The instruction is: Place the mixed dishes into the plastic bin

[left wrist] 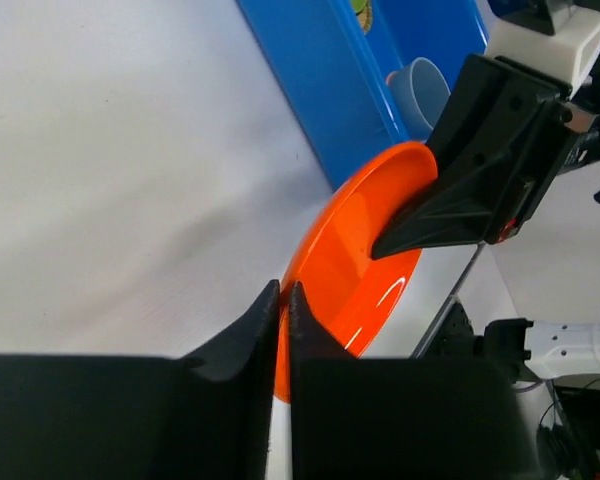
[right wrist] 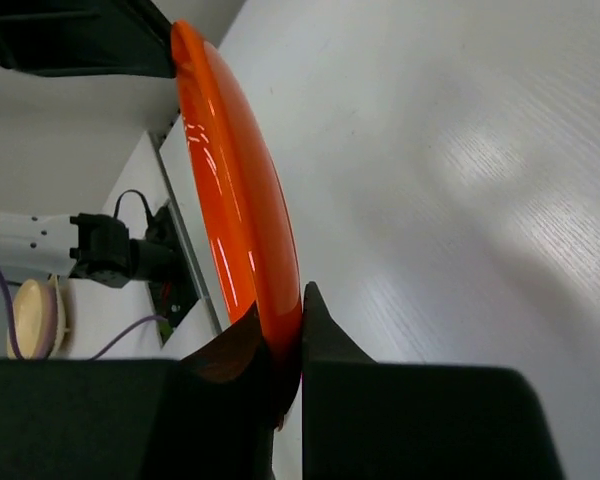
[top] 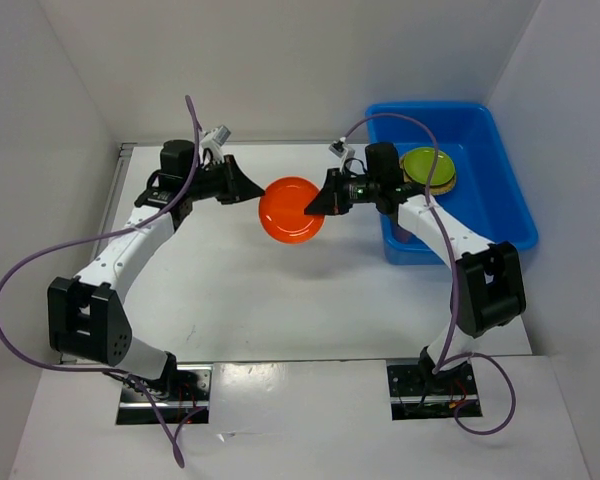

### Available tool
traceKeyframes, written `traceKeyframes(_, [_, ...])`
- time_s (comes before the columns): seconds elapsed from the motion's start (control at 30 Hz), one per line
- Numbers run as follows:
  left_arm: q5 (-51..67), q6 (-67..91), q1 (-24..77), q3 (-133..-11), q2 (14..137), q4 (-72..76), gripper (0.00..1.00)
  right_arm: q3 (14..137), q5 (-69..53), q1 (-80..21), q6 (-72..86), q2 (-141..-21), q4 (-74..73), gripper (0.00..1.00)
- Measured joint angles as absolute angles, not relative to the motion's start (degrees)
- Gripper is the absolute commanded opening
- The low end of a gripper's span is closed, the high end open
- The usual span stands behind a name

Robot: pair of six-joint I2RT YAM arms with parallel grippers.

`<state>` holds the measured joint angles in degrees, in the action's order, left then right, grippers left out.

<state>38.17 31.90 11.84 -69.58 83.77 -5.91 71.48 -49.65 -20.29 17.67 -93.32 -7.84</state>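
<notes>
The orange plate hangs tilted above the table's middle, held from both sides. My left gripper is shut on its left rim, and the rim shows between the fingers in the left wrist view. My right gripper is shut on the opposite rim. The plate shows in both wrist views. The blue plastic bin stands at the far right. It holds a lime green plate stacked on a tan plate. A blue cup is inside it. The black plate is out of view, and the pink cup is partly in view in the bin.
White walls enclose the table on the left, back and right. The bin's long wall runs close behind the plate. A purple cable loops off the left arm. A tan round object lies off the table's near edge.
</notes>
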Motion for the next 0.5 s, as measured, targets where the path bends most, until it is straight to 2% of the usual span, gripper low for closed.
traceKeyframes(0.1, [37.06, 31.33, 11.86, -70.22, 84.53, -6.48, 0.44, 72.23, -47.51, -20.38, 17.50, -93.41, -8.84, 0.00])
traceKeyframes(0.13, [36.82, 31.33, 11.86, -70.26, 84.66, -7.03, 0.64, 72.71, -46.37, -20.38, 17.56, -93.38, -9.21, 0.00])
traceKeyframes(0.23, [35.59, 30.17, 11.68, -70.30, 84.64, -9.45, 0.90, 74.24, -42.63, -19.77, 18.63, -93.19, -9.56, 0.00])
traceKeyframes(0.33, [33.58, 29.87, 10.66, -70.30, 84.16, -11.14, 1.00, 76.07, -37.91, -17.10, 20.43, -91.94, -10.26, 0.00])
traceKeyframes(0.5, [29.65, 29.89, 7.22, -69.91, 81.08, -11.75, 1.00, 77.69, -28.38, -8.56, 24.93, -85.84, -9.50, 0.00])
